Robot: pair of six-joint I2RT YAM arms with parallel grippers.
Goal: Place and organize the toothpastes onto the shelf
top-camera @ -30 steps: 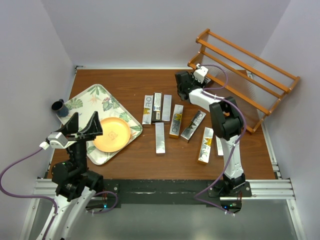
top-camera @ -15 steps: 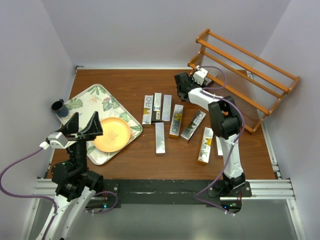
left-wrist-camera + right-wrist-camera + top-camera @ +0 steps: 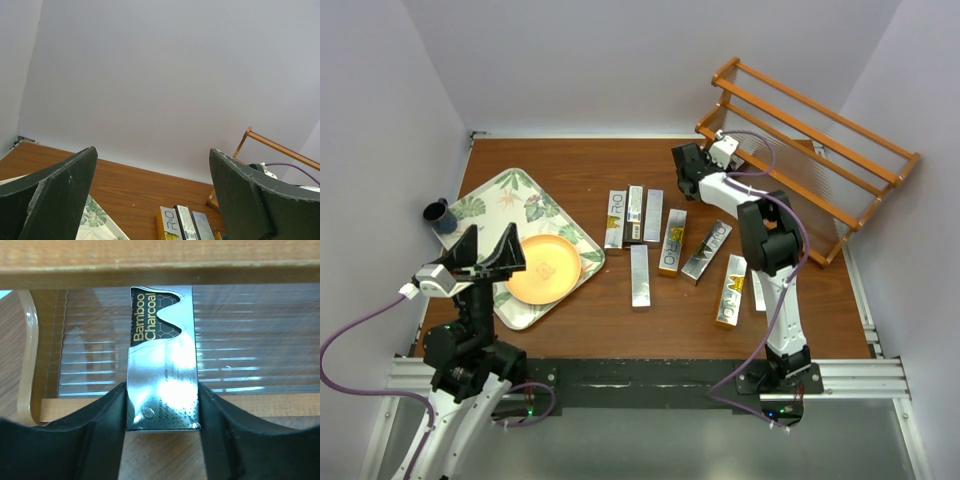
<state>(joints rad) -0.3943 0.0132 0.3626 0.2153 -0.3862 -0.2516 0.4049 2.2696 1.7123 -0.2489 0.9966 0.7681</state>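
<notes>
The held carton (image 3: 162, 375), silver with a dark "Bamboo Charcoal" end, stood in the middle of the right wrist view. That printed end pointed up the frame, over the clear panel (image 3: 250, 340) and just under the wooden rail (image 3: 160, 262) that ran across the top. Whether its far end rested on the panel or hung just above it could not be told.

The right pincer (image 3: 162, 390) was closed narrowly on the carton's near end, one finger on each long side. In the overhead view this put it at the lower left end of the shelf (image 3: 820, 150), in the upper right of the frame.

The loose cartons (image 3: 640, 275) lay flat on the table (image 3: 570, 170) at mid-frame, some side by side, some at angles.

The left pincer (image 3: 488, 240) stood wide and held nothing. It hovered at the lower left above the leaf-patterned tray (image 3: 485, 195), beside the orange plate (image 3: 545, 268).

Several things could go wrong from here. The shelf slants and its panel is smooth, so a carton let go too early would probably slide down or skew. With only the near end gripped, a nudge against the rail could pivot the glossy box between the fingers. Pushed forward too high, its end could butt the rail and not pass beneath it.
</notes>
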